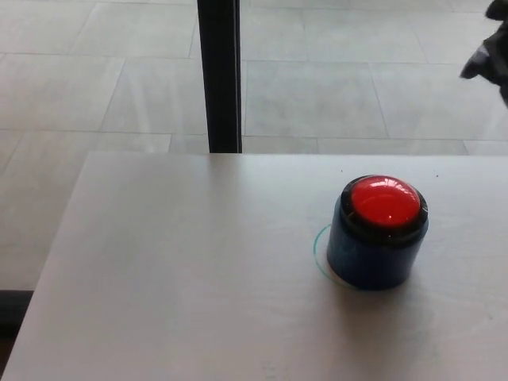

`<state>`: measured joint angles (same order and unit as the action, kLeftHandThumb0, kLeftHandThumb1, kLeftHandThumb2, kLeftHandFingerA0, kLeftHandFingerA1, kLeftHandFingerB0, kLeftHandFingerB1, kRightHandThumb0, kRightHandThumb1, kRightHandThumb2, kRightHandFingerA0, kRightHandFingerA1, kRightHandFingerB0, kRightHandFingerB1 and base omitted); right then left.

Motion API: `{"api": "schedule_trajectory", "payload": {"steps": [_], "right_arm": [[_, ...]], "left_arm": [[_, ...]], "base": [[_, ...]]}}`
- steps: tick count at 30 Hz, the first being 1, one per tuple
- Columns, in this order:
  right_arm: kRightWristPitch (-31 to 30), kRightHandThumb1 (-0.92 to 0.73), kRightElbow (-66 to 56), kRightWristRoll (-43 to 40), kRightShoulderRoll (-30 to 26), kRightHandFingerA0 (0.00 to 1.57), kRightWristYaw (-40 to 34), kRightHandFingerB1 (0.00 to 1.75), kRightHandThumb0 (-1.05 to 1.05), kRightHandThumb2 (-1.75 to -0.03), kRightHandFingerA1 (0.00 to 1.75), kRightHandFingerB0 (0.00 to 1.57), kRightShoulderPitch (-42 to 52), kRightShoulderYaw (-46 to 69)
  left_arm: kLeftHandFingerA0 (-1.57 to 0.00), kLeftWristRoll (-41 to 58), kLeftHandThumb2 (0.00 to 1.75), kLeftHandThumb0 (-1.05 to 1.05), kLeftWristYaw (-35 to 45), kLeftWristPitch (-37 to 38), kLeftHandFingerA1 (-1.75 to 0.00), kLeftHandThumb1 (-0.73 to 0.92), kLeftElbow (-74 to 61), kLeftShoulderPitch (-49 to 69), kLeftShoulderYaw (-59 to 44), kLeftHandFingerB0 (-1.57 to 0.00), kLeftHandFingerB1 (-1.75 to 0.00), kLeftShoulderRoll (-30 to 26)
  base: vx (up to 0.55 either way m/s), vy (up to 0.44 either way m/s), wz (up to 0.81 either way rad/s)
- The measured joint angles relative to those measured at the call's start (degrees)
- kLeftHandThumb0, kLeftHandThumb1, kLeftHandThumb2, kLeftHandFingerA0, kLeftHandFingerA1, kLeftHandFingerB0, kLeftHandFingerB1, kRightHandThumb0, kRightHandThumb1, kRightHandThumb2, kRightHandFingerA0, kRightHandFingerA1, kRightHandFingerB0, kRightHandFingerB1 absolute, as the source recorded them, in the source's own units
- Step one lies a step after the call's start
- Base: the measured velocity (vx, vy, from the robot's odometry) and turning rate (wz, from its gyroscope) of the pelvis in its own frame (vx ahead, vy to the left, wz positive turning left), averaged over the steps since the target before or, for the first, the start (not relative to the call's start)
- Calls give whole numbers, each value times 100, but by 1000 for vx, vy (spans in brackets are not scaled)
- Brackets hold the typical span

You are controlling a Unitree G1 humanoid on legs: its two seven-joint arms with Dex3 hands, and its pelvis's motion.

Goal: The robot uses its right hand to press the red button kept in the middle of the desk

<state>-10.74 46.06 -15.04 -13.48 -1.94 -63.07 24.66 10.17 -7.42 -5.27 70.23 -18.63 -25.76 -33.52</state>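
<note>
Item 1, red button [385, 201]: I see a domed red cap, glossy with a pale highlight, seated in a black collar on a dark blue cylindrical housing [369, 258]. It stands upright, right of centre in the frame, on the worktop [182, 270]. Nothing touches it.

Item 2, ring mark [318, 252]: I see a thin greenish arc on the worktop, curving round the left foot of the housing and passing under its base.

Item 3, worktop: pale grey, matte surface filling the lower half of the frame; its far edge runs across just above mid-height, its left edge slants down toward the lower left corner.

Item 4, right hand [492, 55]: I see only a dark, blurred sliver at the upper right edge of the frame, well apart from the button and above it. I cannot tell how its fingers are set.

Item 5, left hand: none of it shows in my view.

Item 6, black post [219, 75]: vertical, upper centre-left, meeting the worktop's far edge.

Item 7, tiled floor [95, 87]: light grey slabs behind the worktop.
</note>
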Motion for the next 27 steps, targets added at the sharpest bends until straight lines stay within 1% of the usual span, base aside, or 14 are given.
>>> {"api": "schedule_trajectory", "payload": {"steps": [7,8,10,12,17,18,19,21,22,23,24,25,26,27], "right_arm": [[-102,-54,-110,-168,-1026,99,120,166,-25,-127,175,68,101,458],[-102,-49,-154,-176,-1186,99,158,162,-25,-132,175,71,183,509],[-102,-48,-232,-185,-1537,102,229,157,-26,-127,175,78,401,620],[-102,-37,-331,-183,-1865,109,258,160,-29,-139,175,84,654,736],[-145,-30,-803,-267,-2589,114,261,160,-39,-143,175,90,1640,1422],[-157,-44,-858,-286,-2637,129,258,153,-47,-133,175,95,1754,1497],[-165,-41,-894,-299,-2662,120,255,164,-48,-128,175,90,1829,1559],[-165,-36,-1132,-340,-2712,121,237,153,-48,-136,175,95,2348,1903],[-157,-25,-1191,-351,-2710,123,235,154,-49,-139,174,102,2556,2026],[-148,-22,-1245,-360,-2701,128,234,144,-59,-136,165,111,2751,2147],[-138,-13,-1289,-370,-2684,128,226,150,-50,-152,172,108,2928,2265],[-124,-31,-1321,-382,-2659,153,214,134,-47,-126,157,118,3084,2375],[-88,-27,-1334,-394,-2608,126,177,158,-55,-142,175,106,3362,2561],[-76,-33,-1334,-403,-2570,125,153,161,-53,-136,175,100,3497,2653]], "left_arm": [[-20,-5,128,-51,3,1,-78,73,-1,12,30,0,-63,-3],[-16,-3,113,-51,8,1,-92,80,-1,14,30,0,-53,-4],[-24,1,125,-51,33,2,-79,73,-2,27,19,0,-61,-8],[-31,-5,119,-49,48,1,-91,78,-1,29,38,-2,-66,-14],[-27,-3,125,-50,50,2,-85,75,1,39,37,0,-64,-19],[-11,-3,116,-49,50,2,-104,78,1,42,33,0,-43,-20],[-27,-2,117,-53,50,2,-95,79,1,41,29,0,-51,-20],[-14,0,114,-50,53,3,-101,80,0,32,20,0,-46,-17],[-25,2,127,-51,54,3,-81,75,0,33,14,0,-63,-17],[-26,2,129,-50,54,3,-81,73,0,33,11,0,-63,-17],[-21,2,117,-53,54,3,-92,81,0,35,11,0,-53,-17],[-7,4,118,-51,56,3,-103,78,0,35,6,0,-46,-17],[-7,7,118,-50,61,3,-105,78,1,39,0,0,-48,-17],[-1,7,118,-51,61,3,-100,78,2,39,0,0,-50,-17]], "base": [[0,0,0],[0,0,0],[0,0,0],[0,0,0],[0,0,0],[0,0,0],[0,0,0],[0,0,0],[0,0,0],[0,0,0],[0,0,0],[0,0,0],[0,0,0],[0,0,0]]}}
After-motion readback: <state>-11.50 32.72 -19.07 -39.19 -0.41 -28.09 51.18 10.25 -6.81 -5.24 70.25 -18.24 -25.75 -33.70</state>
